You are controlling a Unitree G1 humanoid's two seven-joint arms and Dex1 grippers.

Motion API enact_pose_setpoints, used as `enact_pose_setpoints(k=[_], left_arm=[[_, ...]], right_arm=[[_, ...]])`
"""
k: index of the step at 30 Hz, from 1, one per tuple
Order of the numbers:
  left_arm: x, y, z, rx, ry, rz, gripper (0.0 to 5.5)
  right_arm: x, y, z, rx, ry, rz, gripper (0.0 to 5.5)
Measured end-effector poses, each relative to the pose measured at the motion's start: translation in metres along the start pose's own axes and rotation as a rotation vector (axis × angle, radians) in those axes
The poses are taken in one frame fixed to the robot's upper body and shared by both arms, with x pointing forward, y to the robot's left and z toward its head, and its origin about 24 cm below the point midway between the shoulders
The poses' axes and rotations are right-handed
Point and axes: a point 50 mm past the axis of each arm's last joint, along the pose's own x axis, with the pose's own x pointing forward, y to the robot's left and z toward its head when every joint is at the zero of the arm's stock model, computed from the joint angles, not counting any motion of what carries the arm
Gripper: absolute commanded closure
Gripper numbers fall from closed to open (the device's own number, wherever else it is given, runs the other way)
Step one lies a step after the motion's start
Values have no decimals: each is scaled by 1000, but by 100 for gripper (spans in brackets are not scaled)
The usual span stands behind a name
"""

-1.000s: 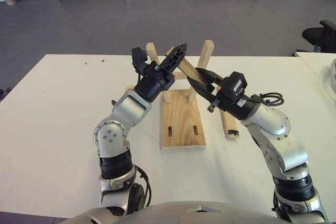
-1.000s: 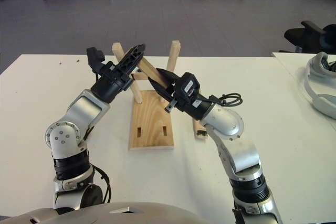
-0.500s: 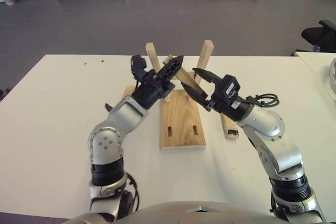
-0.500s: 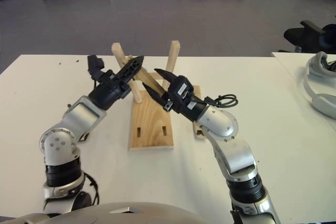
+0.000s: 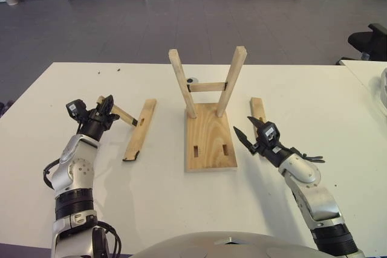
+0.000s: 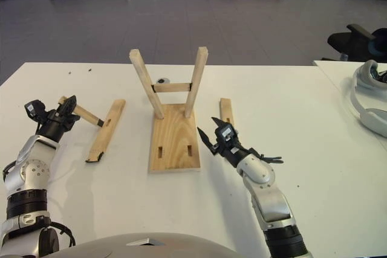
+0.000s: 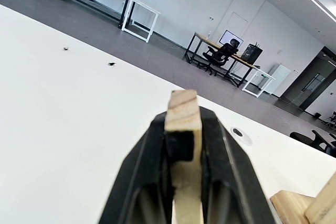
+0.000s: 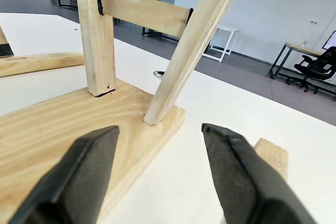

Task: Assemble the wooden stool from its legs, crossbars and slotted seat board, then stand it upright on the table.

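The slotted seat board (image 5: 210, 140) lies flat on the white table, with two slots open at its near end. Two legs (image 5: 182, 83) stand in its far end, leaning apart and joined by a crossbar (image 5: 206, 87). Far left, my left gripper (image 5: 109, 106) is shut on the end of a loose crossbar (image 7: 182, 109), whose other end reaches a leg (image 5: 140, 129) lying flat. My right gripper (image 5: 242, 125) hangs open just right of the board, its fingers (image 8: 79, 177) spread with nothing between them. Another leg (image 5: 258, 108) lies behind it.
A small round object (image 5: 193, 80) sits on the table behind the standing legs. A white headset-like thing (image 6: 372, 98) rests on the neighbouring table at right. Bare table lies in front of the board and between the arms.
Both arms have come down from above the board. The left gripper carried the crossbar far to the left, beside the loose leg. The right gripper dropped to the board's right side.
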Motion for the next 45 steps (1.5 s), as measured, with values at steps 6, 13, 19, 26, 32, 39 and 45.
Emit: enact_pose_setpoints(k=[6, 13, 19, 26, 32, 39, 45], left_arm=[[8, -9, 0, -46, -24, -37, 510], [11, -14, -3, -73, -31, -46, 510], [9, -13, -11, -53, 13, -14, 510], [7, -10, -9, -10, 27, 1, 510], [14, -16, -8, 287, 110, -23, 510], [14, -20, -19, 471, 124, -67, 510], [10, -11, -28, 439, 190, -51, 442]], right_arm=[[-1, 3, -9, -1, 16, 5, 256], [0, 6, -10, -17, 16, 23, 256], [0, 7, -12, -11, 19, 22, 256], [2, 9, -14, 4, 20, 20, 256], [4, 7, -11, -43, 15, 13, 256], [7, 6, -9, -80, 13, 12, 256], [9, 4, -8, -99, 0, 13, 256]])
